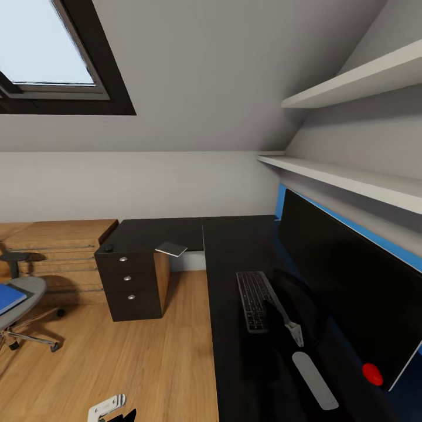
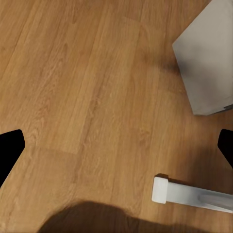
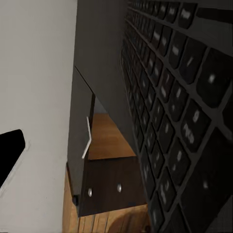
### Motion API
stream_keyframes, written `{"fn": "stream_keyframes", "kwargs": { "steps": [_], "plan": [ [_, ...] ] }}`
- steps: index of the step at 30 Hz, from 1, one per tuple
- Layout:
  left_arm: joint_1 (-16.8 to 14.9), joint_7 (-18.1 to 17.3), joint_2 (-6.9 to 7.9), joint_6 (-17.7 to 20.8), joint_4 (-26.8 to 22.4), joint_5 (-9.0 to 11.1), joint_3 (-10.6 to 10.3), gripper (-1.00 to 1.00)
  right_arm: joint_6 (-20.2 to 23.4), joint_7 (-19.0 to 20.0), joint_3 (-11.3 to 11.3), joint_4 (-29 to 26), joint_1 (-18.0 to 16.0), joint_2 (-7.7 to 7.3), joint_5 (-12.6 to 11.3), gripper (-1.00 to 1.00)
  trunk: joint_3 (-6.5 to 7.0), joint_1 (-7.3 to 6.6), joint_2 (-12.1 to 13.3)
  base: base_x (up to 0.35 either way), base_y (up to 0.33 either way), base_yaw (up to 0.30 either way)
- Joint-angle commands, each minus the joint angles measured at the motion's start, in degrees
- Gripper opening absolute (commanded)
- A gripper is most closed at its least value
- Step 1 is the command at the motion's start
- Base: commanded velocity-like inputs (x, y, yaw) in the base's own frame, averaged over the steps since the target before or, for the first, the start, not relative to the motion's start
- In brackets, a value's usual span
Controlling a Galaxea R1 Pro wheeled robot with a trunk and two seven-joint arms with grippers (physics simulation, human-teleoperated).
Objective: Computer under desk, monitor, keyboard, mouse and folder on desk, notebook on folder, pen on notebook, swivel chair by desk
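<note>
The black desk (image 1: 234, 363) runs along the right wall, with the wide monitor (image 1: 346, 281) standing on it. The keyboard (image 1: 253, 298) lies flat in front of the screen. My right gripper (image 1: 280, 319) hovers at its near right corner, open; the keys (image 3: 179, 97) are very close and one black finger (image 3: 10, 156) shows. The blue folder (image 1: 9, 298) lies on the swivel chair (image 1: 20, 305) at far left. A thin grey notebook (image 1: 171, 248) overhangs the drawer unit's top. My left gripper (image 2: 116, 145) is open over the floor. The pen is out of view.
A black drawer unit (image 1: 132, 284) with a small dark round object (image 1: 108, 248) on top stands between chair and desk. Low wooden shelving (image 1: 58, 252) lines the back wall. A white desk foot (image 2: 189, 194) and a pale grey box (image 2: 208, 58) rest on the wood floor.
</note>
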Motion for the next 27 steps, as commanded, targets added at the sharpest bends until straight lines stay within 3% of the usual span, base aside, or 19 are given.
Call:
{"fn": "stream_keyframes", "kwargs": {
  "steps": [1, 22, 27],
  "plan": [
    [0.0, -0.26, -0.05, 0.39, -0.11, 0.3, 0.19, 1.0, 0.06, -0.3, 0.03, -0.1, -0.02, 0.0, -0.36, 1.0, -0.06, 0.01, -0.05, 0.0, 0.0, 0.0],
    [0.0, -0.2, 0.01, 0.39, -0.11, 0.3, 0.22, 1.0, 0.05, -0.3, 0.03, -0.1, -0.01, 0.0, -0.36, 1.0, -0.06, 0.01, -0.05, -0.001, -0.053, 0.0],
    [0.0, -0.25, 0.01, 0.39, -0.1, 0.3, 0.23, 1.0, 0.07, -0.3, 0.03, -0.1, -0.01, 0.0, -0.36, 1.0, -0.06, 0.01, -0.05, -0.209, -0.002, 0.0]
  ]
}}
